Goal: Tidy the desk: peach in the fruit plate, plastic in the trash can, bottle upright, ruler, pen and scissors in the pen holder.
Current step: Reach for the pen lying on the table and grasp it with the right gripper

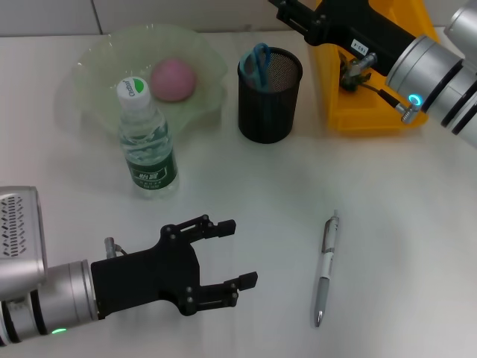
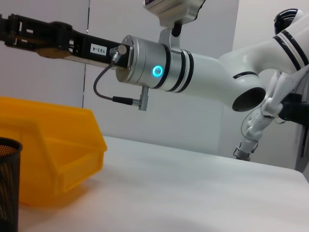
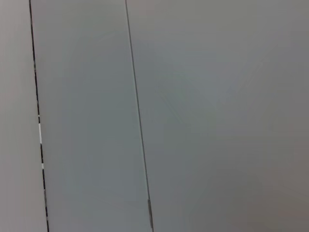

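Note:
The pink peach point(image 1: 174, 79) lies in the pale green fruit plate point(image 1: 89, 71) at the back left. Just in front of the plate the water bottle point(image 1: 147, 142) stands upright. Blue-handled scissors point(image 1: 258, 61) stick out of the black mesh pen holder point(image 1: 269, 97). Right of centre the pen point(image 1: 326, 268) lies flat on the desk. My left gripper point(image 1: 243, 252) is open and empty near the front edge, well left of the pen. My right gripper point(image 1: 298, 15) reaches over the yellow trash can point(image 1: 358, 112). The ruler is out of view; the plastic is in the trash can.
The left wrist view shows the yellow trash can point(image 2: 53, 145), the pen holder's rim point(image 2: 8, 183) and my right arm point(image 2: 193, 72) above the white desk. Only a grey wall panel appears in the right wrist view.

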Tool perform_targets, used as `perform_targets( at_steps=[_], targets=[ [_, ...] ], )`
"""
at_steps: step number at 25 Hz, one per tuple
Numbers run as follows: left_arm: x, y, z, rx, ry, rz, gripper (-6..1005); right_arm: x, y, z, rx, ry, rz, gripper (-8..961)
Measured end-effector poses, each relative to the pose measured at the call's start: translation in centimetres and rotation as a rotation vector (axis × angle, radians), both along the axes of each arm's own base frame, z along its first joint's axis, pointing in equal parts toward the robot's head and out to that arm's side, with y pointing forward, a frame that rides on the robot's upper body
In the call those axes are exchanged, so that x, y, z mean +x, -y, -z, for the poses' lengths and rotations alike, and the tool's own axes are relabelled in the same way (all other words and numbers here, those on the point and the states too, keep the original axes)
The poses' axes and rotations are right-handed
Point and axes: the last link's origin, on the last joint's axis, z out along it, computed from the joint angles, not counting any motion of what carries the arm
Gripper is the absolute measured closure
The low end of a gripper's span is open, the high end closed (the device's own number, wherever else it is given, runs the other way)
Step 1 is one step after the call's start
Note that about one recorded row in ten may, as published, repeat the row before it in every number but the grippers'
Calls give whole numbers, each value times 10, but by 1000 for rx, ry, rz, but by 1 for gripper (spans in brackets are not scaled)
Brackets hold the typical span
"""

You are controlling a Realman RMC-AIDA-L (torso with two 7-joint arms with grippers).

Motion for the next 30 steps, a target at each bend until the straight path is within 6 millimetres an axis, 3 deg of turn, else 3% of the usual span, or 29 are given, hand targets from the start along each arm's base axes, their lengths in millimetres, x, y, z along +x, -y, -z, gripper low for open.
perform_targets(
  at_steps=[3, 10, 15, 19, 23, 30],
  targets=[
    [0, 0, -1, 2, 4, 3, 192, 1, 1, 0, -19, -18, 9, 289],
    [2, -2, -2, 4, 9, 8, 192, 3, 9, -14, -4, -72, -12, 250],
    [2, -2, -2, 3, 13, 2, 192, -2, 17, -39, -68, -146, -34, 222],
    [2, -2, -2, 3, 14, 1, 192, -12, 22, -78, -135, -154, -31, 202],
    [2, -2, -2, 3, 14, 1, 192, -27, 29, -100, -243, -19, 24, 153],
    [4, -1, -3, -1, 25, 5, 192, -47, 39, -104, -468, 300, 229, 129]
  ],
)
